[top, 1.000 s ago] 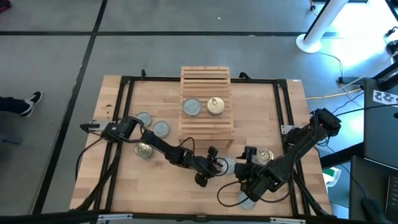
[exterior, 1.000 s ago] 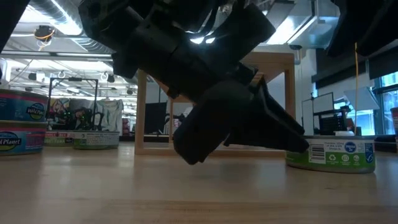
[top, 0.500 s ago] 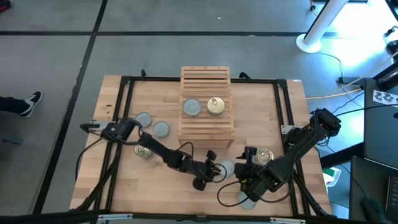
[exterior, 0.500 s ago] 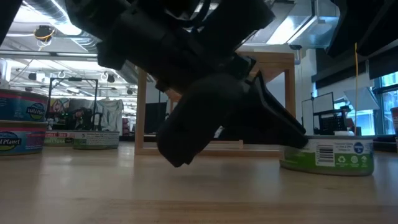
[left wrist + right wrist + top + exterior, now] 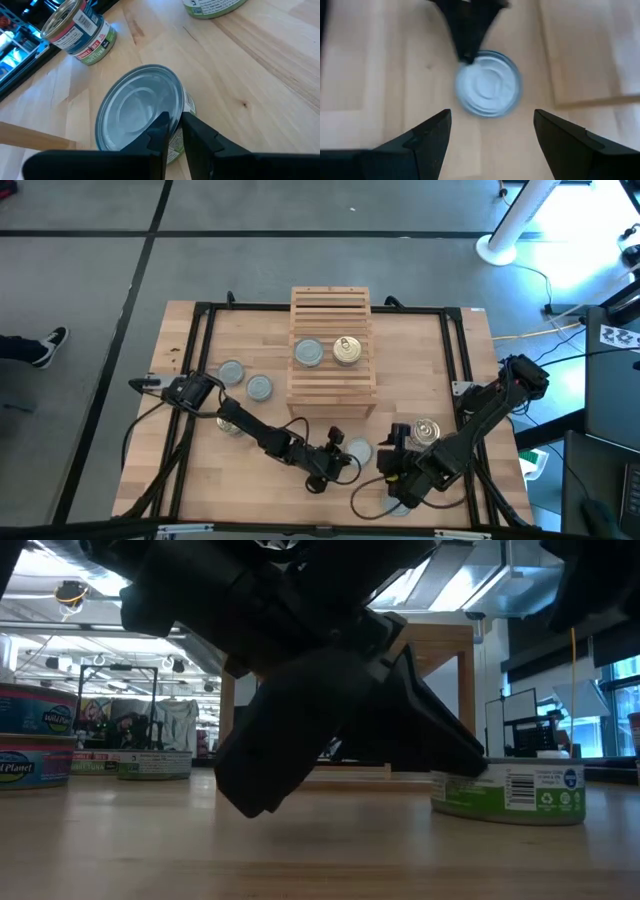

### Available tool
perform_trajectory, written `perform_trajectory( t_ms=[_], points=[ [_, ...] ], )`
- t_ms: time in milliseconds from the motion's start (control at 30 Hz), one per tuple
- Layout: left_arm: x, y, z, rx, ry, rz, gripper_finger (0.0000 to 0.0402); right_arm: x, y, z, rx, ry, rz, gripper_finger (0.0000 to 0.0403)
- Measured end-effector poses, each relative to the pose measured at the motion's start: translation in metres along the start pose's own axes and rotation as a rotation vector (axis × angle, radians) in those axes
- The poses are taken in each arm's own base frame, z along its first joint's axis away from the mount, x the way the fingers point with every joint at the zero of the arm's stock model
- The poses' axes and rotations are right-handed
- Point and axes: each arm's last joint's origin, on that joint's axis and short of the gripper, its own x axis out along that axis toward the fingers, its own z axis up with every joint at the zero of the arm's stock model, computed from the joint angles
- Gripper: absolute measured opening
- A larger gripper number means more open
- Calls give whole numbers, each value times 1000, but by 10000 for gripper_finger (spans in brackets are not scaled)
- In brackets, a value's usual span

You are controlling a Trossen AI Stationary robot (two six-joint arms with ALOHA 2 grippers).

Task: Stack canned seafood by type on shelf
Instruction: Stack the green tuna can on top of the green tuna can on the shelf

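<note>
A grey-topped can [image 5: 357, 450] stands on the tabletop near the front edge, also in the low view [image 5: 508, 792]. My left gripper [image 5: 343, 451] reaches it from the left and is shut on its rim. My right gripper [image 5: 392, 458] hovers open just to its right; in the right wrist view the can [image 5: 488, 83] lies ahead of the spread fingers. The slatted shelf [image 5: 332, 310] carries one grey can [image 5: 308, 352] and one golden can [image 5: 346, 349], each resting on its base. Two grey cans [image 5: 245, 380] and a golden can [image 5: 231, 423] stand at the left; another golden can [image 5: 425, 430] stands at the right. My left gripper [image 5: 173, 122] pinches the can's upper rim [image 5: 173, 106] on the side facing the arm, one fingertip [image 5: 161, 122] over the lid and the other [image 5: 190, 124] outside the wall. The fingers slant down at it from the table's left [image 5: 470, 762]. The can stands upright on the table.
The black frame rail [image 5: 320, 308] runs around the tabletop. The right arm's body [image 5: 450, 455] crowds the near right corner. In the low view, labelled cans [image 5: 35, 735] stand at the far left. Bare wood lies between the shelf and the near edge.
My left gripper has drawn back toward the table's left and near edge, and the grey-topped can has slid with it along the table, staying upright. My right gripper has shifted slightly toward the near edge.
</note>
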Motion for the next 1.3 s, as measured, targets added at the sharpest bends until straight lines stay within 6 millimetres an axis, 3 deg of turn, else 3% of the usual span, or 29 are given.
perform_trajectory(
  t_ms=[267,467,667,1067,1300],
  points=[
    [0,0,0,10,1,0,51,6,19,-23,-46,-154,0,285],
    [0,-1,0,60,1,-2,63,17,17,-35,-53,-163,-25,285],
    [0,-1,-1,107,2,-2,71,23,12,-32,-34,-165,-43,285],
    [0,0,-1,160,14,23,6,23,13,-33,-38,-164,-43,285],
    [0,1,-1,144,8,31,2,38,20,-40,-145,-121,-71,285]
  ],
)
